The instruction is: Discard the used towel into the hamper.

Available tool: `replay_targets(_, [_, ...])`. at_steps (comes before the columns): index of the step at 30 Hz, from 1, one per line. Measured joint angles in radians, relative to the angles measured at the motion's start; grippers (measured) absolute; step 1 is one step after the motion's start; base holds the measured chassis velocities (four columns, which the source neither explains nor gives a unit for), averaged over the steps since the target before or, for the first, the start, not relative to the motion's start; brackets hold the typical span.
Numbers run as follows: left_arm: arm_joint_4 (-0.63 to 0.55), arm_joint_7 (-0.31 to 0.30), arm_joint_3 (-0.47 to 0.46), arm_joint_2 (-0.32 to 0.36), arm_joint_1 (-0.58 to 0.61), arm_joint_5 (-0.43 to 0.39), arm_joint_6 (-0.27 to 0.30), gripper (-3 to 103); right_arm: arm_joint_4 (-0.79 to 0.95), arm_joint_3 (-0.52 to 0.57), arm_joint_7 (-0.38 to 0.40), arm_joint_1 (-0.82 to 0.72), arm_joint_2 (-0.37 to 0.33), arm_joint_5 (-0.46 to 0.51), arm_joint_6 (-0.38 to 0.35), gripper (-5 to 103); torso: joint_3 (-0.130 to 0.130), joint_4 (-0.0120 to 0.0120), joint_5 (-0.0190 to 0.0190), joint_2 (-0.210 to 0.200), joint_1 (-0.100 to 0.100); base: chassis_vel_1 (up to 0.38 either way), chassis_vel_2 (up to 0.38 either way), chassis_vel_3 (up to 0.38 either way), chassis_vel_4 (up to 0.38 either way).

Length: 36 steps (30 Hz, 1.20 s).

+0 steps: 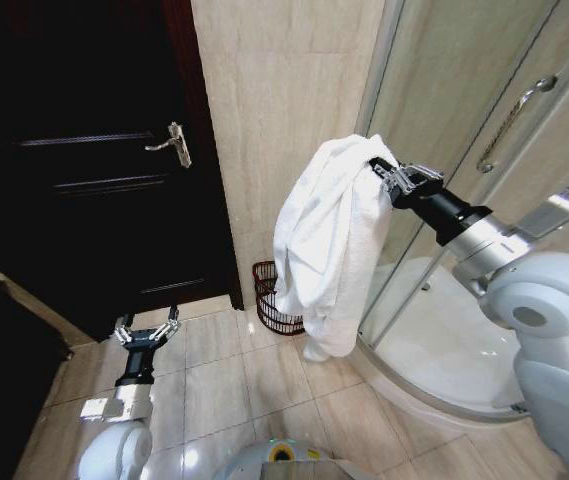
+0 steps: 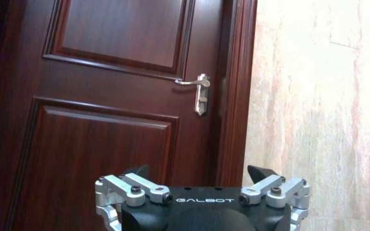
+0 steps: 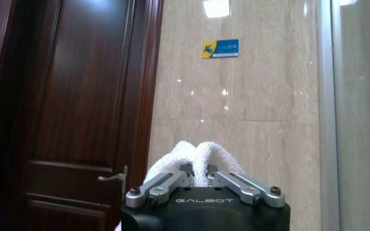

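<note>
A large white towel (image 1: 324, 235) hangs in long folds from my right gripper (image 1: 376, 170), which is shut on its top edge, held high in front of the beige wall. In the right wrist view the towel (image 3: 198, 154) bulges between the closed fingers (image 3: 186, 169) of that gripper (image 3: 198, 169). The hamper (image 1: 269, 298), a small reddish-brown wire basket, stands on the floor by the wall corner, partly hidden behind the towel's lower end. My left gripper (image 1: 147, 330) hangs low at the left above the floor tiles, open and holding nothing; its fingers (image 2: 137, 172) face the door.
A dark wooden door (image 1: 94, 160) with a metal lever handle (image 1: 171, 143) is at the left. A curved glass shower enclosure (image 1: 464, 110) with a white tray (image 1: 444, 350) fills the right. Beige floor tiles (image 1: 224, 380) lie open in front of the hamper.
</note>
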Motion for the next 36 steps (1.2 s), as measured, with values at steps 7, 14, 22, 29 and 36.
replay_targets(7, [0.001, 0.002, 0.003, -0.002, -0.003, 0.001, 0.000, 100, -0.003, 0.001, 0.000, -0.001, 0.004, -0.003, 0.000, 7, 0.016, 0.0001, 0.0000, 0.029, 0.013, 0.031, 0.029, -0.030, -0.039])
replay_targets(14, [0.002, 0.002, 0.001, 0.000, 0.001, 0.001, 0.000, 100, -0.002, 0.001, 0.000, -0.003, 0.012, -0.008, -0.001, 7, 0.035, 0.0001, 0.0000, 0.063, 0.028, 0.062, 0.043, -0.052, -0.051])
replay_targets(22, [0.002, 0.004, 0.003, -0.001, 0.002, 0.001, -0.003, 100, 0.000, 0.009, -0.001, -0.013, 0.013, -0.009, -0.006, 7, 0.055, 0.0001, 0.0000, 0.099, 0.044, 0.079, 0.085, -0.082, -0.081])
replay_targets(29, [-0.001, 0.004, 0.003, 0.000, 0.001, 0.002, -0.003, 100, 0.000, 0.016, -0.002, -0.013, 0.014, -0.002, -0.008, 7, 0.070, -0.0002, -0.0001, 0.129, 0.058, 0.084, 0.088, -0.094, -0.084])
replay_targets(36, [-0.002, 0.006, 0.005, 0.001, 0.002, 0.003, -0.003, 100, -0.027, 0.032, 0.042, -0.005, 0.022, 0.076, -0.024, 7, 0.081, 0.0004, 0.0000, 0.150, 0.068, 0.036, 0.047, -0.042, -0.057])
